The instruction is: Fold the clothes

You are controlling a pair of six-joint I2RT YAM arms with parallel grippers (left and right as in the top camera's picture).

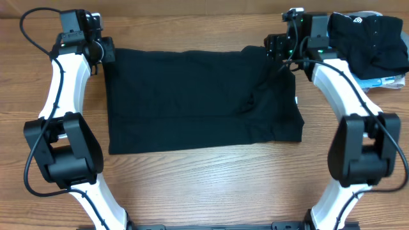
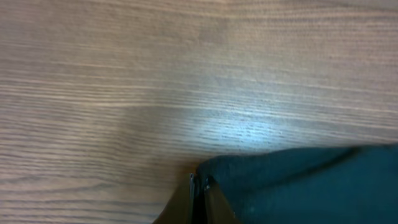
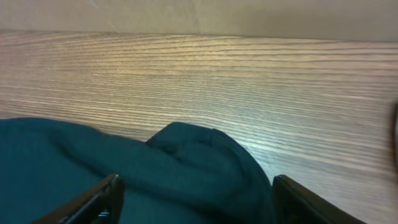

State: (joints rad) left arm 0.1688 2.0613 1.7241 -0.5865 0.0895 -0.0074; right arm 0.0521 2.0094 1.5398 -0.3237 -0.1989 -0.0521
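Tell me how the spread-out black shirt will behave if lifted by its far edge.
Probably floppy: the shirt lies flat with soft wrinkles, so it should sag and drape. It bunches at one corner, so pushing may crumple it.

Bare bench [image 1: 211,191] lies open along the near edge between the two arm bases, and in a narrow strip beyond the cloth [image 1: 192,102]. The flat black cloth fills the middle. The left arm [image 1: 64,83] walls off the left side, the right arm [image 1: 335,83] the right. A pile [image 1: 374,38] of dark clothes crowds the far right corner.
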